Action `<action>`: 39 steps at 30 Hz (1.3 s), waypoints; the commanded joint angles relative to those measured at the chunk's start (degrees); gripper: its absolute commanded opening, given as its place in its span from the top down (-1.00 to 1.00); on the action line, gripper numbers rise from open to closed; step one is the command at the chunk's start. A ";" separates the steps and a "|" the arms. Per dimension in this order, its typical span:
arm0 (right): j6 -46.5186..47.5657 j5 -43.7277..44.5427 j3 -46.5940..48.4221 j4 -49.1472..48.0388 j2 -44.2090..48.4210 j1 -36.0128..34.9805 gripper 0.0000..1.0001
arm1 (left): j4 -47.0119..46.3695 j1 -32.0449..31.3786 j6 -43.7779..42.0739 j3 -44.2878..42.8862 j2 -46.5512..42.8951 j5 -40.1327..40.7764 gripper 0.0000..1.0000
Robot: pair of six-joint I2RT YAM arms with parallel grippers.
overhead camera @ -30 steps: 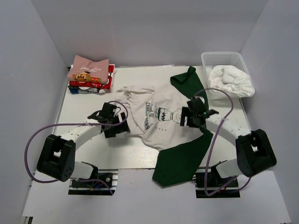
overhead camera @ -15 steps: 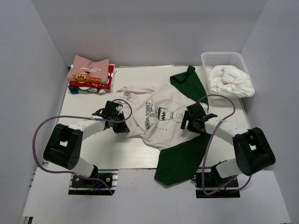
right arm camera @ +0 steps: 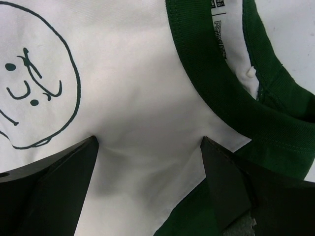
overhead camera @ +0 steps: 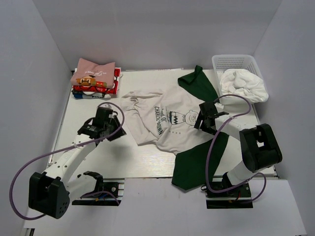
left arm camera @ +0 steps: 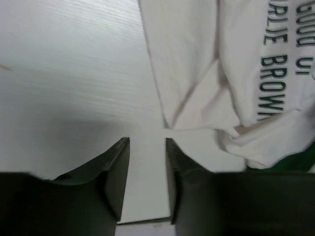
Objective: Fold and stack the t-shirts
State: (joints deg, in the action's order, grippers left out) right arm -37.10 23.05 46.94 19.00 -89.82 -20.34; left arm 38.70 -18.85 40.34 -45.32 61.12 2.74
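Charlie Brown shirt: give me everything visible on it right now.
The shirt looks like soft knit: off-white body, dark green neckband and sleeves, black face drawing and lettering. It lies unfolded and rumpled on the table, hem left, neck right; the far sleeve points backward, the near sleeve runs over the front edge. The right gripper straddles the chest below the neckband, jaws wide open. The left gripper sits beside the hem corner, open, off the cloth.

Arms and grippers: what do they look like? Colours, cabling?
Left arm and right arm: white links, boxy black joints, a looping lilac cable each. Left gripper and right gripper: black, two wedge-shaped fingers. No markings visible.
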 commanded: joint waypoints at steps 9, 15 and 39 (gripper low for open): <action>5.64 -3.45 -0.09 -0.64 -1.76 0.38 -0.81 | -13.66 -8.03 -18.53 -0.72 16.44 -20.52 -1.00; 5.90 -3.80 -0.71 -0.55 -2.11 0.56 -0.81 | -10.05 -14.80 -21.35 -4.51 24.47 -9.63 -1.00; 6.95 -4.33 -1.41 -0.55 -1.32 4.60 -0.81 | 21.58 -16.13 1.40 -9.80 13.53 15.01 1.00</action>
State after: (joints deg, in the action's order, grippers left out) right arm -30.20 19.14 46.98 16.75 -90.04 -17.19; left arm 49.63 -35.40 33.26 -56.49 83.94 14.06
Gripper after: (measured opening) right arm 0.905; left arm 0.020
